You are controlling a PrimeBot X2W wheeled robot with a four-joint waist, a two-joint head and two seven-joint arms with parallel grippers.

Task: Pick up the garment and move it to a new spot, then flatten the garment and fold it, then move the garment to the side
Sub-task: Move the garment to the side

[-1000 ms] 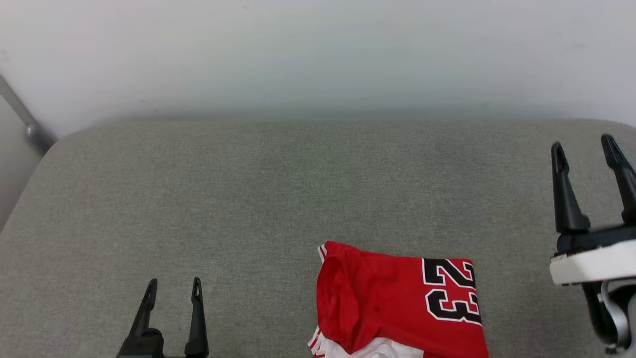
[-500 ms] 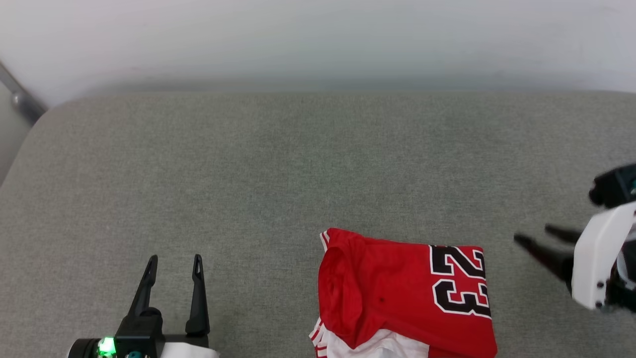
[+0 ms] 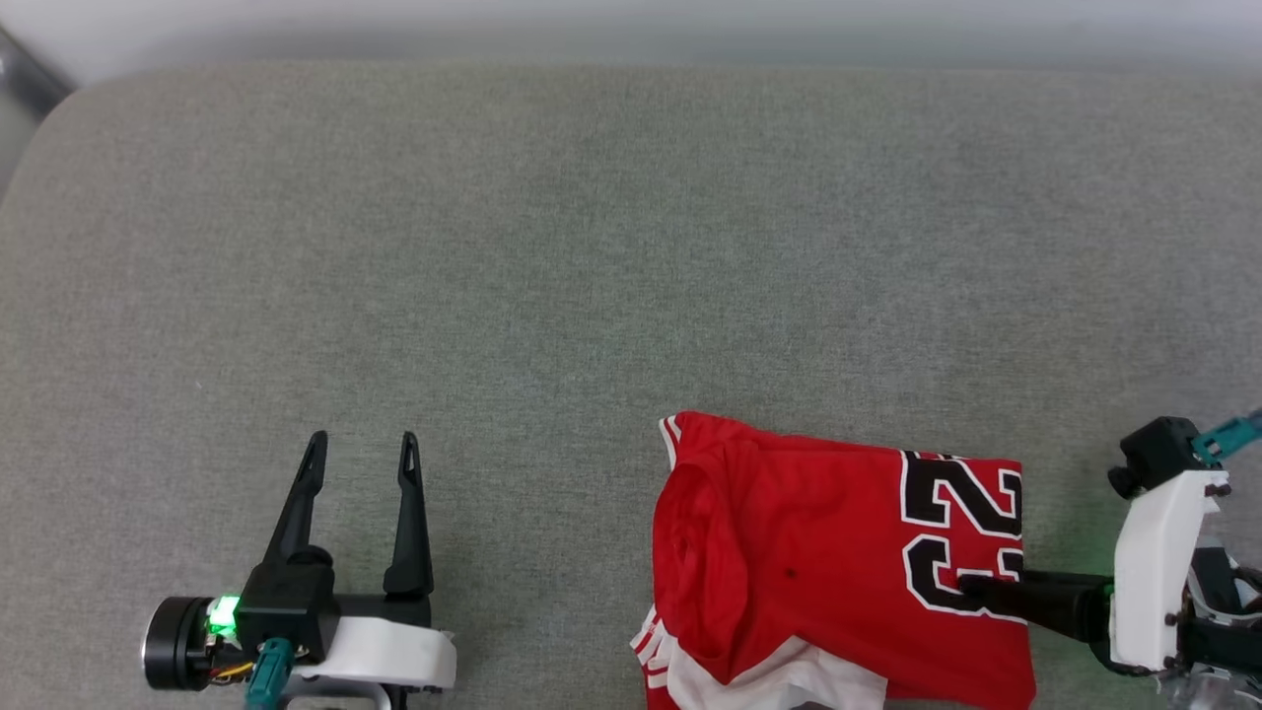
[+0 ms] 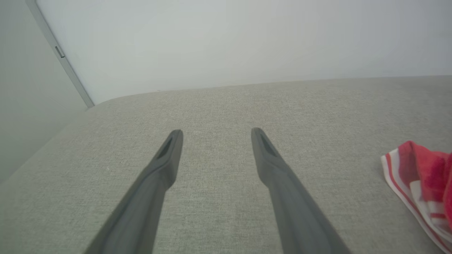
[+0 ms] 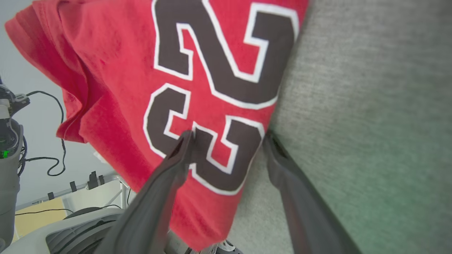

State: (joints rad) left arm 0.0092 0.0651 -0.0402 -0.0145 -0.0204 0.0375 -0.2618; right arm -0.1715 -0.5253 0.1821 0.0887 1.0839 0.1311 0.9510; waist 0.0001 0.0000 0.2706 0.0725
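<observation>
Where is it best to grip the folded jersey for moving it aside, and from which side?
Grip the jersey at its right edge, by the number 23, coming from the robot's right. That folded edge lies straight on the cushion, so one finger can probably slide under it. The right gripper is open there, straddling the edge.

Garment (image 3: 789, 552): lower part is cut off by the head view's bottom edge. In the left wrist view it is cut by the right edge, just past the striped trim.
Right claw (image 3: 976, 590): second finger is hidden in the head view. Finger bases are blurred in the right wrist view. Contact between the outer tip and the hem cannot be determined.
</observation>
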